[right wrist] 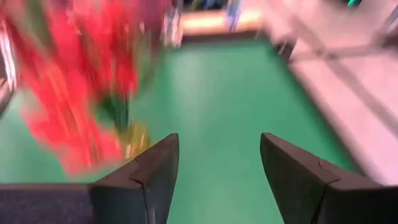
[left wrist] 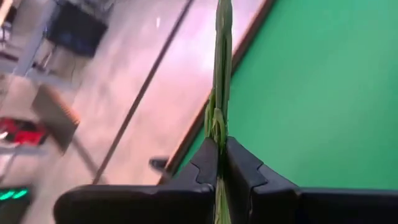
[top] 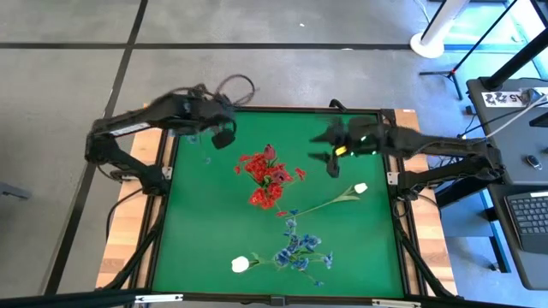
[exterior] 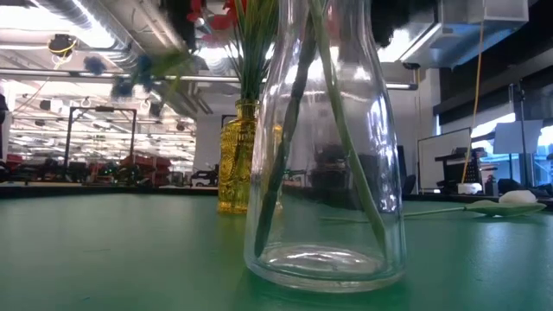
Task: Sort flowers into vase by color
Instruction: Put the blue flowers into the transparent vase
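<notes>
Table (top: 360,248): matt green cloth, wood rim.
Clear vase (exterior: 324,155): smooth glossy glass.
Yellow vase (exterior: 235,160): textured amber glass.
Left tool (left wrist: 221,171): matt black plastic.

Green table (top: 197,231) carries 2 vases and 1 loose white tulip (top: 241,264).

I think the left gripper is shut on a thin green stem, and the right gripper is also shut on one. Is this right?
Only the second part is wrong. The left gripper is shut on the thin green stem, but the right wrist view shows the right gripper open, with nothing between its fingers.
</notes>
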Available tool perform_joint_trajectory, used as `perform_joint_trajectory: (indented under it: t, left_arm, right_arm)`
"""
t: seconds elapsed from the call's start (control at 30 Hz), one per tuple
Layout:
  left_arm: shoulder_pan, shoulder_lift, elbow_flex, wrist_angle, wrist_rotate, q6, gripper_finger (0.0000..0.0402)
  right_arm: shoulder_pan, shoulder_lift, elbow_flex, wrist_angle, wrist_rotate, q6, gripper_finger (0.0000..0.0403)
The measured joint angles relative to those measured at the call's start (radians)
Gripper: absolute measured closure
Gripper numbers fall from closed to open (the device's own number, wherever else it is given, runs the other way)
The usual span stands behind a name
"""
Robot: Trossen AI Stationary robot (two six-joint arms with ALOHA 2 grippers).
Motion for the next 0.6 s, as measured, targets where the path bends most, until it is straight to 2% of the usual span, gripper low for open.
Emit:
perform_joint_trajectory:
  t: [0.07,0.17,0.27,0.37,0.6]
  left_arm:
    - [-0.016,-0.016,0.066,0.005,0.015,-0.025,0.0398]
    - [-0.013,-0.020,0.166,0.006,0.106,-0.090,0.0398]
    - [0.007,-0.017,0.231,0.007,0.242,-0.164,0.0398]
    - [0.029,-0.015,0.250,0.013,0.347,-0.219,0.0399]
    - [0.035,0.006,0.249,-0.028,0.355,-0.275,0.0399]
  right_arm:
    - [0.000,-0.001,0.098,-0.011,0.027,-0.022,0.0178]
    - [0.013,0.006,0.209,0.033,0.022,-0.089,0.0178]
    - [0.040,0.019,0.268,0.063,0.023,-0.269,0.0178]
    - [0.071,0.051,0.290,0.086,0.083,-0.401,0.0178]
    - [0.092,0.124,0.295,0.072,0.215,-0.471,0.0178]
